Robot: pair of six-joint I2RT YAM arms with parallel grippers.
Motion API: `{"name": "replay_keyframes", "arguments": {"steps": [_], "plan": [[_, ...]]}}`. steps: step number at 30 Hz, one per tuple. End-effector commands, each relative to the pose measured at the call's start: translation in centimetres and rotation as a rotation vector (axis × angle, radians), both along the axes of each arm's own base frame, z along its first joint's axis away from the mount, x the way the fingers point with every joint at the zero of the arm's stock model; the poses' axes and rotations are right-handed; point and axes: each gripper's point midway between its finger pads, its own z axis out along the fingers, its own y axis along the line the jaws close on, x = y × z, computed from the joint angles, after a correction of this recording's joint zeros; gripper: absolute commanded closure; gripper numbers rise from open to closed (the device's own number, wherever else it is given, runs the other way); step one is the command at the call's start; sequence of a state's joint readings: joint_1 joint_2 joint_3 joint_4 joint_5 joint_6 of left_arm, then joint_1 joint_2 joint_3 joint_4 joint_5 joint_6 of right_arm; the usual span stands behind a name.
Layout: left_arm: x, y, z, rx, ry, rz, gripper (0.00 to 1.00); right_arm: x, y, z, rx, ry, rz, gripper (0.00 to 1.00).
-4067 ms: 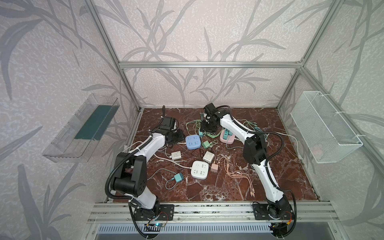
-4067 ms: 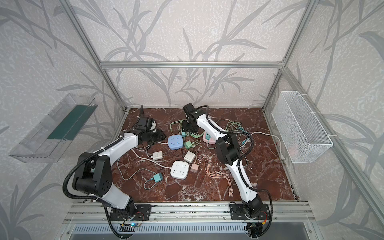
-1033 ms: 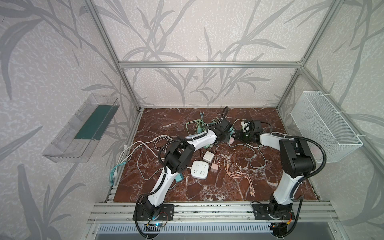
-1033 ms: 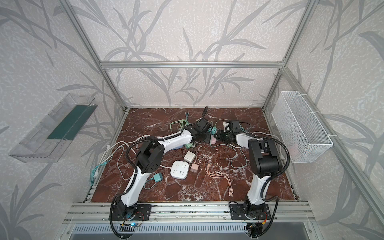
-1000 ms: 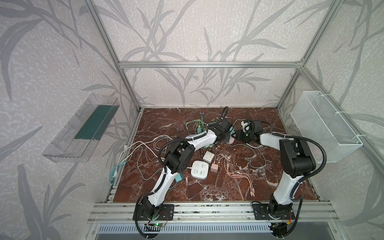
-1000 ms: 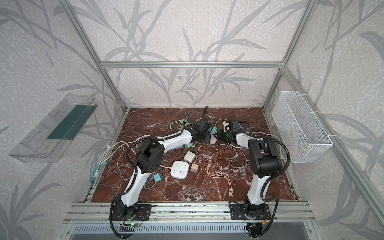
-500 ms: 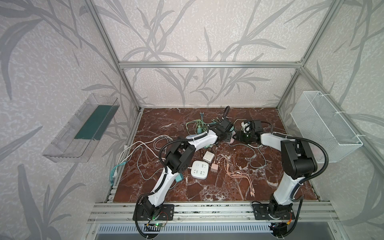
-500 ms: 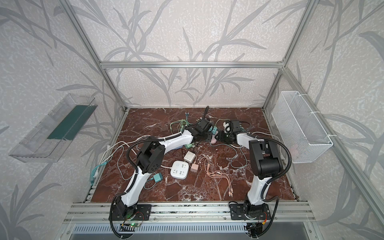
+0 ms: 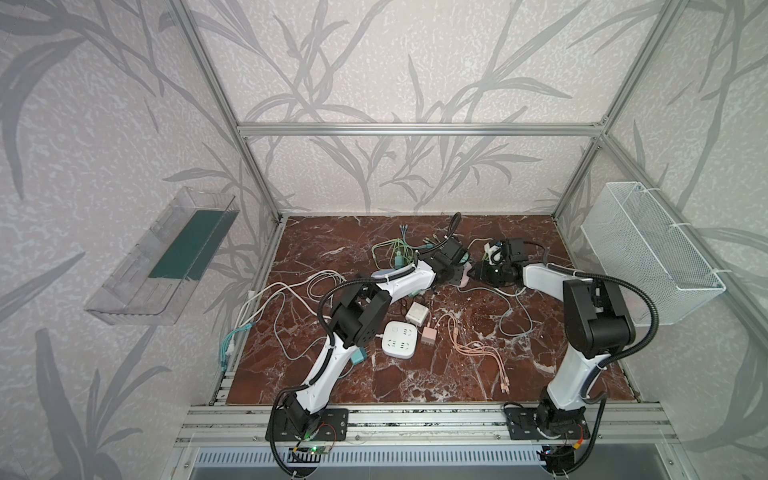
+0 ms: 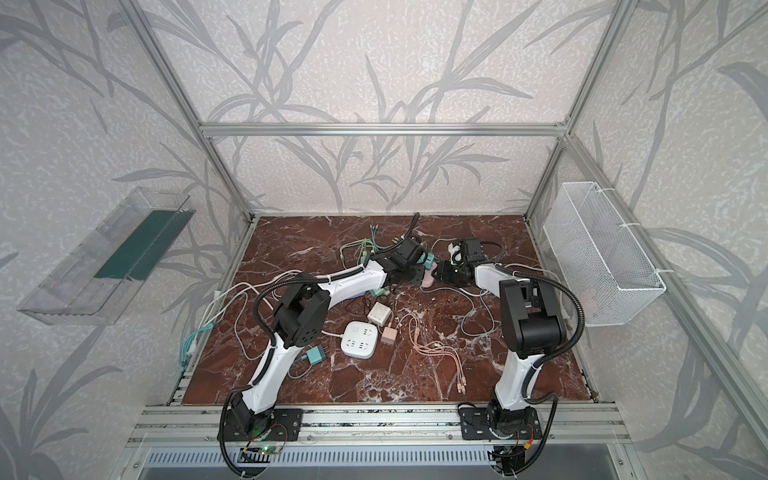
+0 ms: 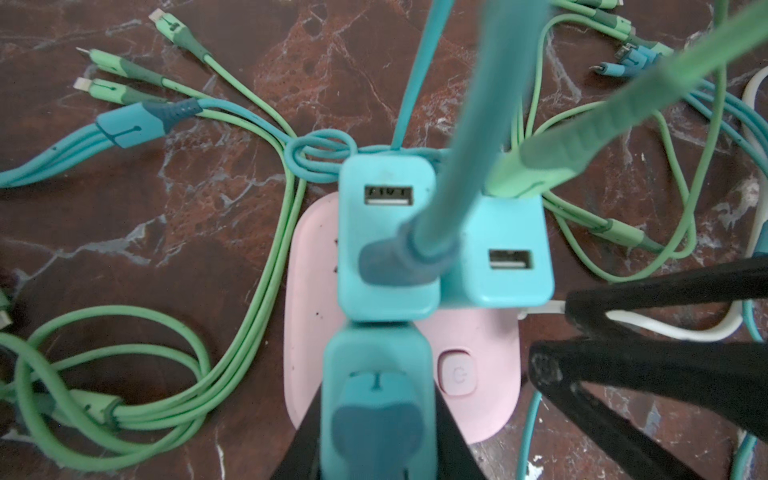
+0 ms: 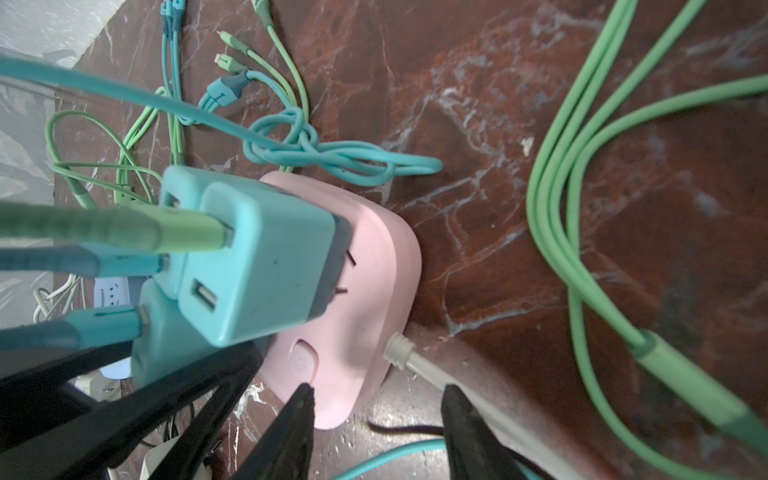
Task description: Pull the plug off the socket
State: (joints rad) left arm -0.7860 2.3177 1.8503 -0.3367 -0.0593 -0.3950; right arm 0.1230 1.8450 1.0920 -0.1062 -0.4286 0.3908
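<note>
Now | left tool (image 11: 378,432) clamped on teal plug (image 11: 376,374) | right tool (image 12: 376,411) apart, against pink socket (image 12: 370,282)

The socket (image 11: 473,332) was seen in pale pink, while the plug (image 11: 374,357) and the adapters (image 11: 498,286) beside it were coloured turquoise. The cables (image 12: 557,166) were coloured mint green, and the counter (image 9: 457,374) was patterned as red-brown marble, veined in white.

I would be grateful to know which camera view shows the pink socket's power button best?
The left wrist view: the power button faces the camera, fully visible, beside the teal plug. The right wrist view shows it obliquely and blurred. In both top views only a sliver of the pink socket shows; the button is hidden.
</note>
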Motion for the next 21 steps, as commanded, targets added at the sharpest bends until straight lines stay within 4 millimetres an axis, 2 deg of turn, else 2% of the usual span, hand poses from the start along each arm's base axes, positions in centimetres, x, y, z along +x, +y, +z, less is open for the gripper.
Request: {"name": "replay_keyframes", "arguments": {"steps": [1, 5, 15, 21], "plan": [[-1.1, -0.4, 1.6, -0.004, -0.017, -0.026, 0.73, 0.7, 0.3, 1.0, 0.019, -0.017, 0.020, 0.47], [-1.7, -0.4, 1.9, -0.004, -0.020, -0.034, 0.73, 0.7, 0.2, 1.2, 0.017, -0.027, 0.017, 0.45], [-3.0, -0.9, 3.2, -0.045, -0.009, -0.027, 0.74, 0.0, 0.1, -0.3, -0.033, 0.006, 0.073, 0.46], [-3.7, -1.8, 3.2, -0.069, 0.010, -0.052, 0.74, -0.4, 0.0, -1.0, -0.059, 0.019, 0.095, 0.46]]}}
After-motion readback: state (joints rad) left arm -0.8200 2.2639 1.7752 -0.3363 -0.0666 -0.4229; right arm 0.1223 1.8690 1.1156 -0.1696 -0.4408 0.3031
